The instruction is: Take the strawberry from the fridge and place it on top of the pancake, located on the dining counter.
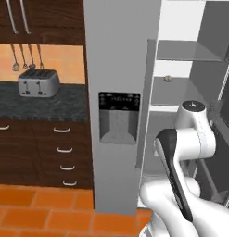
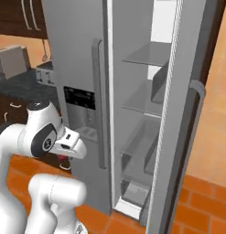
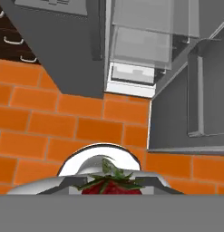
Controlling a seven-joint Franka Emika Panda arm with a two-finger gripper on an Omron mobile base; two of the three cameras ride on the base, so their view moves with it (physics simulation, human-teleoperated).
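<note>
Beside the arm, left base view: fridge (image 1: 118, 60) stands straight ahead, its left door shut and carrying a black dispenser panel (image 1: 119, 117); the right side is open onto grey shelves.
Shelf content, left base view: a small pale ball (image 1: 168, 78) sits on a middle shelf, well back from the arm.
Surroundings, left base view: a silver toaster (image 1: 39, 83) stands on the dark speckled counter (image 1: 41, 104) to the left, with hanging utensils above it and dark wood drawers (image 1: 62, 148) below.
In the way, left base view: the white arm covers the lower part of the open compartment.
Door, right base view: the fridge's right door (image 2: 185, 119) is swung wide toward the camera, its long handle facing out, close by the arm's right.
Arm, right base view: the hand is folded low in front of the shut left door, a little red showing beneath it.
Strawberry, hand view: strawberry (image 3: 112, 183) sits right at the gripper (image 3: 112, 186), red flesh with green leaves spread on top, over orange floor tiles (image 3: 50, 131).
Claw, hand view: narrowed and clamped on the strawberry, fingertips largely hidden.
Beyond, hand view: the fridge's bottom drawer and open door lie further off.
</note>
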